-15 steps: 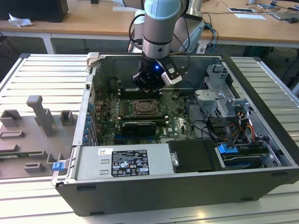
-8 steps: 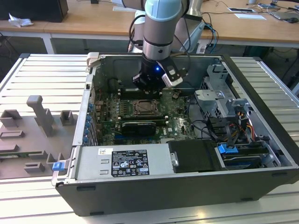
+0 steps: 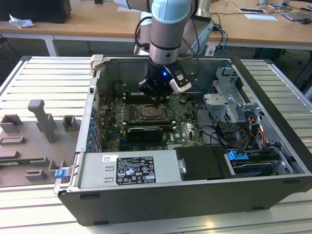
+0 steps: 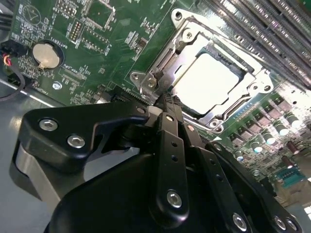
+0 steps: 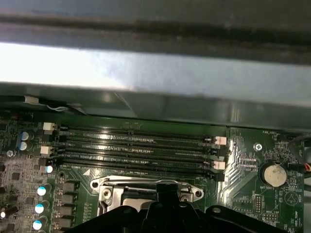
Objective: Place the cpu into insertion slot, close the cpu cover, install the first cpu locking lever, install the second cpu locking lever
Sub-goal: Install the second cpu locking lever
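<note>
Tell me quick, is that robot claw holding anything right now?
Gripper: closed, fingers pressed together, nothing visibly held, its tip at the edge of the cpu cover, with the cpu already seated underneath.

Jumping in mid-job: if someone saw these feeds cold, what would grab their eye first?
First the blue-grey arm plunging into the open computer case, its gripper low over the green motherboard in the exterior view. Next, in the second wrist view, the pale cpu lying in the insertion slot with the silvery cpu cover down around it, the gripper's black fingers meeting at its near edge.
</note>
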### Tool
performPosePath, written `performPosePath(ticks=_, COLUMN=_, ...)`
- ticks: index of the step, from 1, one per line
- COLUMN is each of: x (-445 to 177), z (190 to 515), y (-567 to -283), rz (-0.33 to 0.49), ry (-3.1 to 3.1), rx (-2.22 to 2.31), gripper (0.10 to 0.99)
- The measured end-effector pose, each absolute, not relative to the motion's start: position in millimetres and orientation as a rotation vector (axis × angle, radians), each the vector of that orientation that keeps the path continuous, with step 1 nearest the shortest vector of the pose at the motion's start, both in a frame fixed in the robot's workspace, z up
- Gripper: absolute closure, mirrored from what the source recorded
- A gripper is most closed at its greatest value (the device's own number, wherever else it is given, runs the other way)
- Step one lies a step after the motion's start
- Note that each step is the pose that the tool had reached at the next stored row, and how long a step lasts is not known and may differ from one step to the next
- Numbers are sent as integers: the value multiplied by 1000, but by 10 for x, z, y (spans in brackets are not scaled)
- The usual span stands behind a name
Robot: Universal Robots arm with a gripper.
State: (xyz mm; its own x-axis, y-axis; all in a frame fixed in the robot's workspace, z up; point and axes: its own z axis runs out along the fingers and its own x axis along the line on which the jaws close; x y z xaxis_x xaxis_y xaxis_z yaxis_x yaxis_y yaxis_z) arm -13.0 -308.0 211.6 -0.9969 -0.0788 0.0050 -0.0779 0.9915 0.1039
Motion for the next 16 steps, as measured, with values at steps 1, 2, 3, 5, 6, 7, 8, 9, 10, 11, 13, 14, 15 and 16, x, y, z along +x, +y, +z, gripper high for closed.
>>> performPosePath(ticks=1, x=-130, z=2116, y=-3086, rz=-163, ry=-3126, rx=123, gripper=980)
performPosePath(ticks=2, x=-130, z=2119, y=-3089, rz=-162, ry=-3126, rx=123, gripper=980)
performPosePath(ticks=3, x=-130, z=2131, y=-3090, rz=-162, ry=-3126, rx=123, gripper=980)
performPosePath(ticks=5, x=-130, z=2197, y=-3089, rz=-163, ry=-3126, rx=123, gripper=980)
performPosePath(ticks=6, x=-130, z=2260, y=-3090, rz=-162, ry=-3126, rx=123, gripper=980)
performPosePath(ticks=7, x=-130, z=2324, y=-3089, rz=-163, ry=-3126, rx=123, gripper=980)
performPosePath(ticks=8, x=-130, z=2364, y=-3089, rz=-163, ry=-3126, rx=123, gripper=980)
performPosePath(ticks=9, x=-137, z=2390, y=-3102, rz=-163, ry=-3126, rx=123, gripper=980)
performPosePath(ticks=10, x=-151, z=2391, y=-3148, rz=-163, ry=-3126, rx=123, gripper=980)
performPosePath(ticks=11, x=-160, z=2391, y=-3186, rz=-163, ry=-3126, rx=123, gripper=980)
performPosePath(ticks=13, x=-170, z=2391, y=-3254, rz=-163, ry=-3126, rx=123, gripper=980)
performPosePath(ticks=14, x=-172, z=2390, y=-3288, rz=-163, ry=-3126, rx=123, gripper=980)
performPosePath(ticks=15, x=-174, z=2389, y=-3349, rz=-163, ry=-3126, rx=123, gripper=980)
performPosePath(ticks=16, x=-174, z=2388, y=-3381, rz=-163, ry=-3126, rx=123, gripper=980)
